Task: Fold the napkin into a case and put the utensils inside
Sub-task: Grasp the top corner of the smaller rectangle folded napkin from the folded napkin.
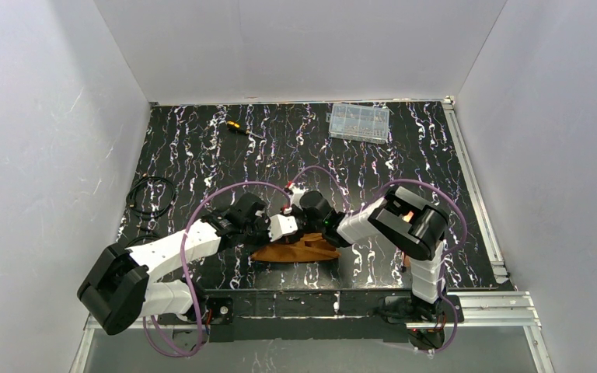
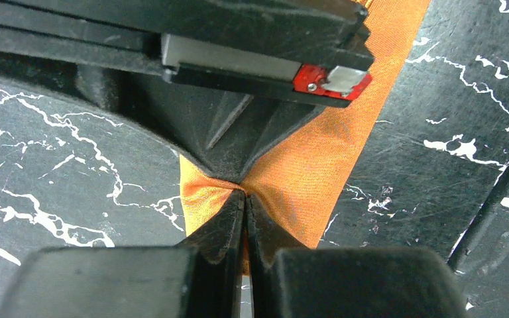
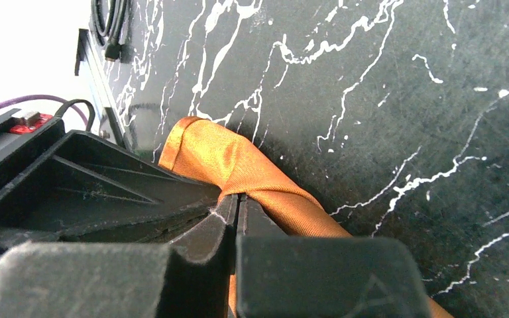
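Marbled table (image 1: 202, 148): left gripper (image 2: 245, 193), right gripper (image 3: 238, 199) both clamped on napkin (image 1: 295, 250); best lift together, keep fold edges aligned.

Black left gripper (image 2: 245, 197) and black right gripper (image 3: 238, 200) stand nose to nose, each barring the other's way ahead; beside them, white-veined black tabletop (image 1: 202, 148) lies open.

Glossy rust-orange napkin (image 1: 297, 250), a narrow rumpled folded strip on the marbled table (image 1: 404, 167), near its front edge.
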You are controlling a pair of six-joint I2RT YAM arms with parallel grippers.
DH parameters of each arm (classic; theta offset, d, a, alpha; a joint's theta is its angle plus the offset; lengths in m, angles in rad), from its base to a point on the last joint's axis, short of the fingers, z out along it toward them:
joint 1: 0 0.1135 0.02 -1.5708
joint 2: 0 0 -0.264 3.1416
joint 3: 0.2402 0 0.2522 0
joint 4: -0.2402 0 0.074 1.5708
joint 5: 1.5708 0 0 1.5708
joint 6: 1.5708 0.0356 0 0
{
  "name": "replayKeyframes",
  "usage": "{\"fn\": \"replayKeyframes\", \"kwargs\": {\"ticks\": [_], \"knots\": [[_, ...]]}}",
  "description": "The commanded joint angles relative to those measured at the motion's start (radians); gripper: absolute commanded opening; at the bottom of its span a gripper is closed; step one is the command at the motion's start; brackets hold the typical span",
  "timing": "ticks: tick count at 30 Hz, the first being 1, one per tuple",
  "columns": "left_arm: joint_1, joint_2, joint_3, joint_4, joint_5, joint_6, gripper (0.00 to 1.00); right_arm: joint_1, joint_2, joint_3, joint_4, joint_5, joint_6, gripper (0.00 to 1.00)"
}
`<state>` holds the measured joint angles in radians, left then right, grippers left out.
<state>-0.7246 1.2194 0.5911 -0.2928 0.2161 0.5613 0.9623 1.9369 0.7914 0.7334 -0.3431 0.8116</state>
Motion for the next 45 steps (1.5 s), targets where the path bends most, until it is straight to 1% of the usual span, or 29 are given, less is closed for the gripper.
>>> {"fn": "replayKeyframes", "kwargs": {"ticks": [1,7,12,17,20,22,24,26,28,31,33,35,38,40,42,45], "knots": [[-0.004,-0.005,-0.014,-0.010,0.036,0.015,0.00,-0.004,-0.006,0.071,0.020,-0.016,-0.022,0.01],[-0.004,0.003,-0.027,-0.051,0.070,0.082,0.00,-0.013,0.037,0.071,0.023,-0.033,-0.011,0.01],[-0.004,0.011,-0.062,-0.040,0.068,0.158,0.00,-0.015,0.087,0.081,0.038,-0.059,0.007,0.01],[-0.005,0.036,-0.096,-0.006,0.033,0.233,0.01,-0.017,0.100,0.091,0.051,-0.072,0.023,0.01],[-0.004,0.064,-0.106,0.009,0.013,0.251,0.00,-0.029,0.088,0.091,0.045,-0.087,0.023,0.01],[-0.005,0.071,-0.111,0.002,0.015,0.272,0.00,-0.057,0.063,0.078,0.046,-0.106,0.023,0.09],[-0.005,0.064,-0.124,0.001,0.019,0.293,0.00,-0.099,0.032,0.069,0.021,-0.132,-0.007,0.20],[-0.005,0.063,-0.136,-0.003,0.016,0.317,0.00,-0.149,-0.001,0.067,-0.023,-0.162,-0.055,0.26],[-0.004,0.069,-0.145,-0.006,0.012,0.342,0.00,-0.190,-0.032,0.086,-0.090,-0.202,-0.115,0.32],[-0.005,0.074,-0.142,-0.018,0.018,0.383,0.00,-0.219,-0.061,0.134,-0.238,-0.282,-0.235,0.40],[-0.006,0.079,-0.126,-0.037,0.019,0.397,0.00,-0.227,-0.091,0.130,-0.316,-0.304,-0.303,0.42],[-0.005,0.085,-0.112,-0.059,0.016,0.406,0.00,-0.236,-0.137,0.101,-0.383,-0.298,-0.372,0.41],[-0.005,0.071,-0.114,-0.064,0.003,0.409,0.00,-0.260,-0.207,0.023,-0.418,-0.303,-0.427,0.39],[-0.004,0.059,-0.118,-0.066,0.001,0.415,0.00,-0.271,-0.248,-0.024,-0.445,-0.317,-0.470,0.42],[-0.005,0.051,-0.120,-0.073,0.004,0.430,0.00,-0.271,-0.289,-0.062,-0.474,-0.320,-0.520,0.47],[-0.004,0.043,-0.117,-0.087,0.002,0.465,0.00,-0.272,-0.362,-0.110,-0.517,-0.309,-0.594,0.51]]}}
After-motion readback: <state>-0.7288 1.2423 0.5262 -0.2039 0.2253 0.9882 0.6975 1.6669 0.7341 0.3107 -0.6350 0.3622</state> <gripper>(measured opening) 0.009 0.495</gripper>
